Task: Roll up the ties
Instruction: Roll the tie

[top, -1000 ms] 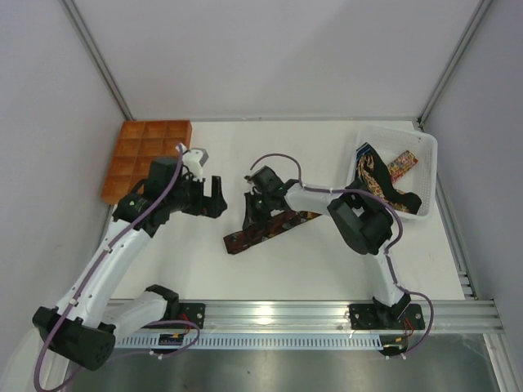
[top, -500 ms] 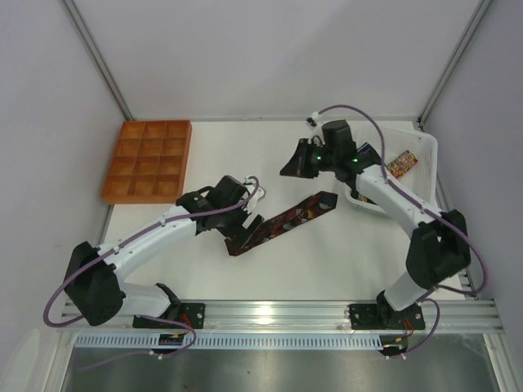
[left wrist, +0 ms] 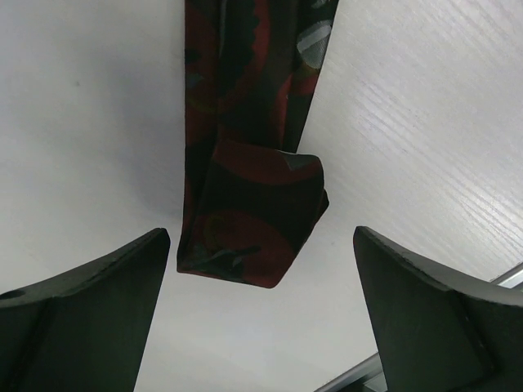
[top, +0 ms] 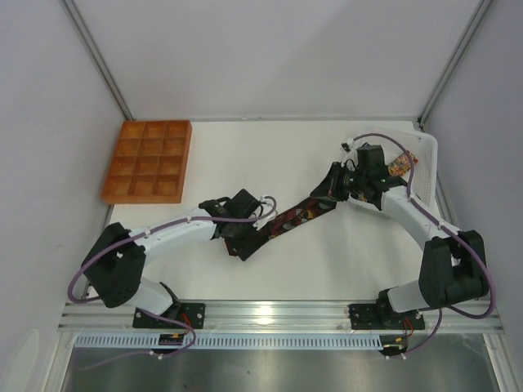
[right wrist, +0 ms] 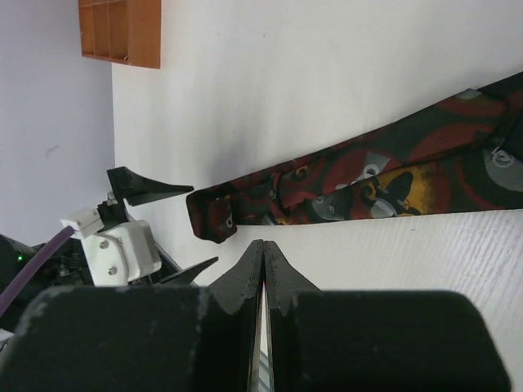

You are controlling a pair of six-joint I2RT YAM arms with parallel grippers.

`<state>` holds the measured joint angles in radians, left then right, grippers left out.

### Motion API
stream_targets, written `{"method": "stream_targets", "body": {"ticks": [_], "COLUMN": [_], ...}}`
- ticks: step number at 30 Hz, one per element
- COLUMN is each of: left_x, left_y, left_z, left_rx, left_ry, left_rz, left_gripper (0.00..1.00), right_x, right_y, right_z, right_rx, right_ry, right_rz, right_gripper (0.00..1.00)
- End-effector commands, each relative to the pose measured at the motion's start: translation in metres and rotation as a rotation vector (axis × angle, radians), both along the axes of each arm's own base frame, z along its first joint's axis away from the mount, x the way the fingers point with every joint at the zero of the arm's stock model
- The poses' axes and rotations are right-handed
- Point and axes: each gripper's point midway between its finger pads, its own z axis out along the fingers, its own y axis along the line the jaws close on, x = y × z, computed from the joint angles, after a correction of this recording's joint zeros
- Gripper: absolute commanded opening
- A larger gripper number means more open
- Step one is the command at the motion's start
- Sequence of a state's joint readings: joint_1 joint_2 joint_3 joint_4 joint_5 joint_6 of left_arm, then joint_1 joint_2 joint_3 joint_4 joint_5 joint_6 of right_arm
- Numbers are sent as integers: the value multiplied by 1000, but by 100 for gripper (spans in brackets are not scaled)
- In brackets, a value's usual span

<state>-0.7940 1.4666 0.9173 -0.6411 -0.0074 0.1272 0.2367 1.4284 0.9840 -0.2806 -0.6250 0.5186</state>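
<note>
A dark red tie (top: 286, 222) lies flat on the white counter (top: 245, 155). It runs on a slant. Its folded end is low on the left by the left arm, and its other end is up on the right by the right arm. The left gripper (left wrist: 257, 245) is spread wide, with one finger on each side of the folded end, not touching it. The right gripper (right wrist: 263, 245) is pinched together with nothing in it, near the tie's other end.
</note>
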Motion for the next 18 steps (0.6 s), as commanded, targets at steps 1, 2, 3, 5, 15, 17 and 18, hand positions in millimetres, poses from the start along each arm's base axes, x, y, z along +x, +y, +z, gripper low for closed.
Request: {"method": "stream_targets", "body": {"ticks": [1, 2, 3, 5, 15, 17, 18], "left_x": [3, 8, 9, 8, 15, 14, 13], "left_y": [-10, -7, -8, -7, 7, 9, 9], "left_z": [-4, -5, -5, -9, -32, -38, -41], "left_rx": [-19, -2, 0, 10, 108, 115, 112], "left_ry": [-29, -52, -56, -47, -60, -37, -20], "left_rz": [-56, -47, -57, -67, -69, -67, -66], "left_gripper": [100, 100, 100, 100, 100, 99, 97], "right_x": [-5, -4, -5, -5, -4, -5, -6], "right_y": [5, 6, 7, 7, 9, 9, 9], "right_z": [25, 26, 25, 26, 26, 26, 25], "right_rx": [43, 48, 51, 54, 77, 77, 76], "right_ry": [-99, -102, -99, -101, -97, -96, -95], "right_rz": [52, 53, 59, 60, 59, 56, 57], "right_gripper": [6, 6, 6, 6, 4, 4, 4]}}
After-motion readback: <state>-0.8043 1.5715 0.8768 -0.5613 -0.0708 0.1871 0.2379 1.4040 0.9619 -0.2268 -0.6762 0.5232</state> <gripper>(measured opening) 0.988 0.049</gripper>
